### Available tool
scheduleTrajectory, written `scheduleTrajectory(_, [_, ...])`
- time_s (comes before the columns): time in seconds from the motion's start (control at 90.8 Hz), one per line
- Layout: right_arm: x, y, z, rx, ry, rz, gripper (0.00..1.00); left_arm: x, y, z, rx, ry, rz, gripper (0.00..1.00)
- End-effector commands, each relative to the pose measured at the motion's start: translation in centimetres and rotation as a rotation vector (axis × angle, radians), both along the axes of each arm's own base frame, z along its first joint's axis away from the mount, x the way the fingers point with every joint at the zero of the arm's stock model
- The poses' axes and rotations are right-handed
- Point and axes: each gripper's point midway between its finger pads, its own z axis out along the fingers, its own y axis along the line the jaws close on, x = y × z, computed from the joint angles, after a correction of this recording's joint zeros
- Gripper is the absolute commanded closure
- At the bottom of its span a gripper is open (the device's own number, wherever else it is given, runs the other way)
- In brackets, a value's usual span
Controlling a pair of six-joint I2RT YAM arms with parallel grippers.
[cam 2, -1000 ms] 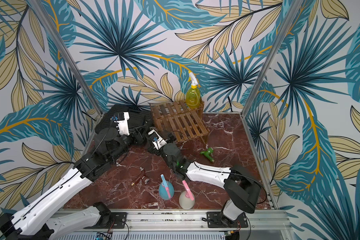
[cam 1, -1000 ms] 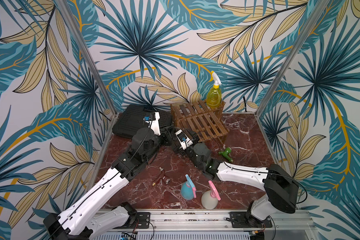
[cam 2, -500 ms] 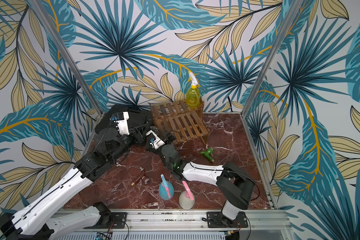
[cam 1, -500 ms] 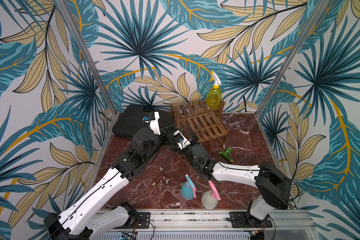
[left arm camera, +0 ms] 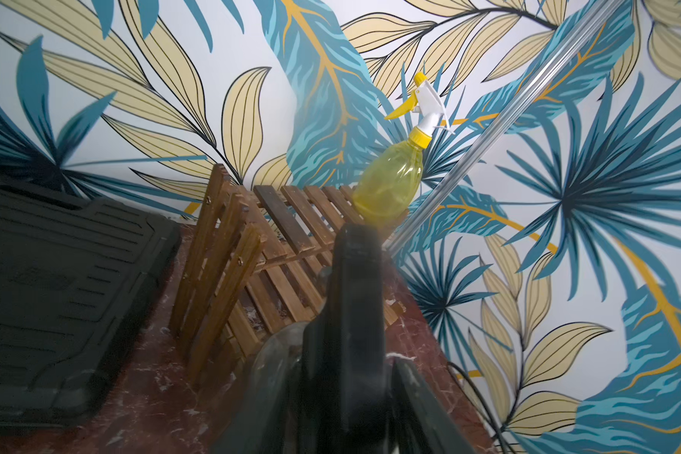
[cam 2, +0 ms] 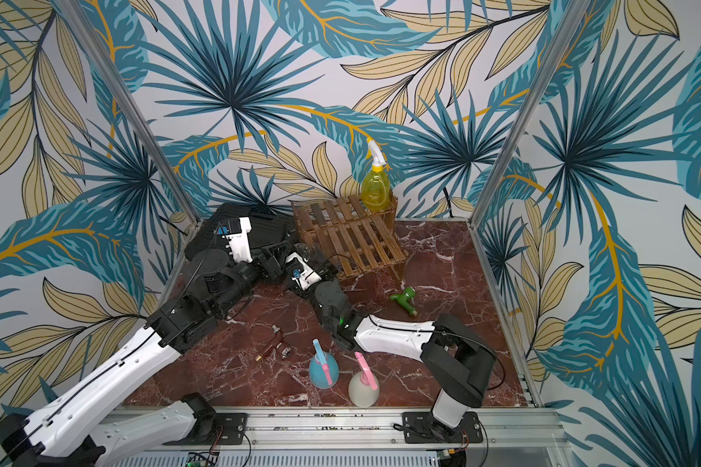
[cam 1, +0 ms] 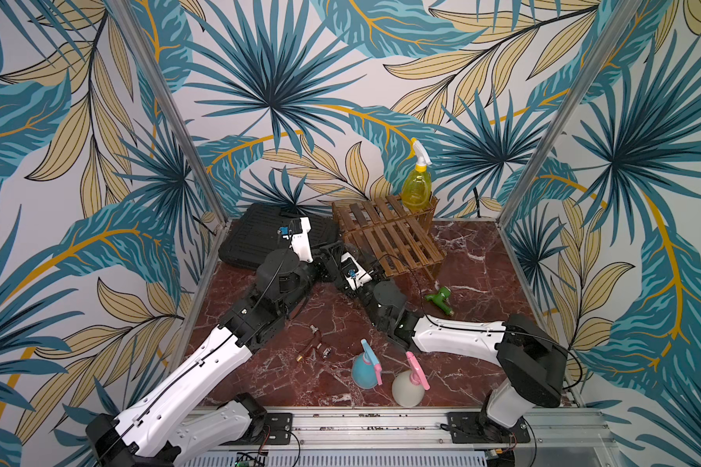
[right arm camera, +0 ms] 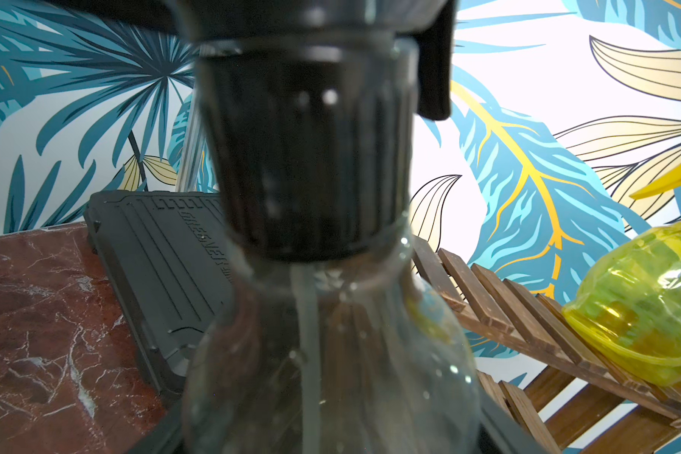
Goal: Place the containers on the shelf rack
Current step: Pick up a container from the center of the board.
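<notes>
Beside the small brown slatted wooden rack bearing the translucent yellow spray bottle, the right arm is held close to the smoky grey black-headed spray bottle filling its wrist view, between both grippers whose grips I cannot tell.

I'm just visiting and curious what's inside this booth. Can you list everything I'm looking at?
Trigger spray bottle: one, translucent yellow, upright on the rack's top step.
Trigger spray bottle: one, smoky grey with black head, between the grippers beside the rack.
Trigger spray bottles: two, light blue with blue head and pink trigger, and white with pink head, front of the table.
Slatted rack: one, brown wood, at the back.
Ribbed case: one, black, back corner.
Spray nozzle: one, green, lying loose.
Small parts: a few, brown and metal.
Table: red marble.
Left gripper, right gripper: black, grip unclear.
</notes>
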Motion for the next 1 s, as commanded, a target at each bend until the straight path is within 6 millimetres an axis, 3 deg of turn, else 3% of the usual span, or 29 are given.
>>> scheduleTrajectory(0.0, [-0.5,-0.8,1.0,0.074,0.002,0.003,0.27,-0.7,-0.5,1.0,-0.019,-0.049,-0.048,0.34])
scheduleTrajectory(0.11, [-0.8,-1.6,1.1,0.094,0.005,-0.001,0.28,-1.6,-0.9,1.7,-0.016,-0.101,-0.101,0.14])
scheduleTrajectory(0.22, [-1.1,-2.5,1.4,0.105,0.009,-0.007,0.29,-2.5,-0.8,2.4,0.015,-0.150,-0.131,0.01])
scheduleTrajectory(0.463, [-1.7,-4.1,1.8,0.117,0.022,-0.015,0.29,-5.0,0.3,4.3,0.075,-0.278,-0.168,0.00])
scheduleTrajectory(0.606, [-2.1,-5.0,2.4,0.132,0.040,0.010,0.29,-5.8,-0.2,4.1,0.198,-0.316,-0.230,0.00])
scheduleTrajectory(0.771, [-3.0,-5.2,4.1,0.125,0.061,0.090,0.31,-5.2,0.8,2.8,0.333,-0.314,-0.219,0.00])
scheduleTrajectory(0.991, [-3.6,-5.5,7.2,0.120,0.112,0.223,0.32,-3.5,2.8,1.9,0.339,-0.348,-0.226,0.00])
